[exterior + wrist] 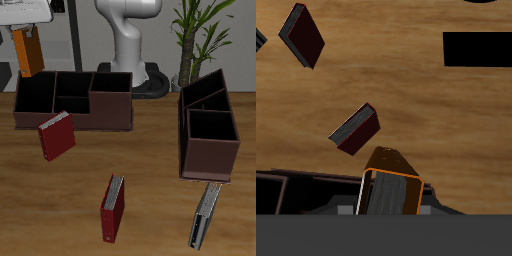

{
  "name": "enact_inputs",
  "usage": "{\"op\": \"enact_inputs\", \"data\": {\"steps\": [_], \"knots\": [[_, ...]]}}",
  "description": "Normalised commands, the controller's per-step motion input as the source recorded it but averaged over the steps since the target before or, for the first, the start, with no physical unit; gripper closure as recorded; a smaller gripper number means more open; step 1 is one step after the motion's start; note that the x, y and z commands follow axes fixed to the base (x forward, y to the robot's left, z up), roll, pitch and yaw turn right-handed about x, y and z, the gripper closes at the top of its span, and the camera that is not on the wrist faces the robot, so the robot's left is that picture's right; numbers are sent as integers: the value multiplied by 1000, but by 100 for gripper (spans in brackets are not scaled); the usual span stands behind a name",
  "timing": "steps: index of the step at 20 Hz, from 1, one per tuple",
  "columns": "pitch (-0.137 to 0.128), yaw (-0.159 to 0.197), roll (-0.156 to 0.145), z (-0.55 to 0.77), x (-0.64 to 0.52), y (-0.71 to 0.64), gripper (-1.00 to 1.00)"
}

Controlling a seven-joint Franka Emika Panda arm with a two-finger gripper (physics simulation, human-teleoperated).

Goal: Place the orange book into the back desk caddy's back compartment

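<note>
My gripper (pixel 26 30) is shut on the orange book (pixel 29 55), which hangs upright in the air. The book is above and slightly behind the low end of the back desk caddy (pixel 72 118), a long dark brown box with open cells and a taller section at its other end. In the wrist view the orange book (pixel 392 186) sits between my fingers with its pale page edges toward the camera, and my gripper (pixel 390 203) is just above the caddy's dark cells (pixel 296 190).
Two dark red books lie on the table in front of the caddy, one close to it (pixel 57 135) and one nearer the front edge (pixel 113 207). A second brown caddy (pixel 208 128) stands end-on across the table. A dark grey book (pixel 205 212) lies before it. A potted plant (pixel 200 30) stands at the back.
</note>
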Motion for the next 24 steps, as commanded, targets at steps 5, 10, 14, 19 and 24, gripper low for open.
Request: {"op": "enact_inputs", "data": {"steps": [5,10,14,19,24], "knots": [[-22,0,14,121,-294,-34,100],[18,-5,18,10,-170,48,100],[53,25,25,-37,-181,121,100],[43,83,29,19,-107,149,100],[19,154,-1,295,-184,39,100]]}}
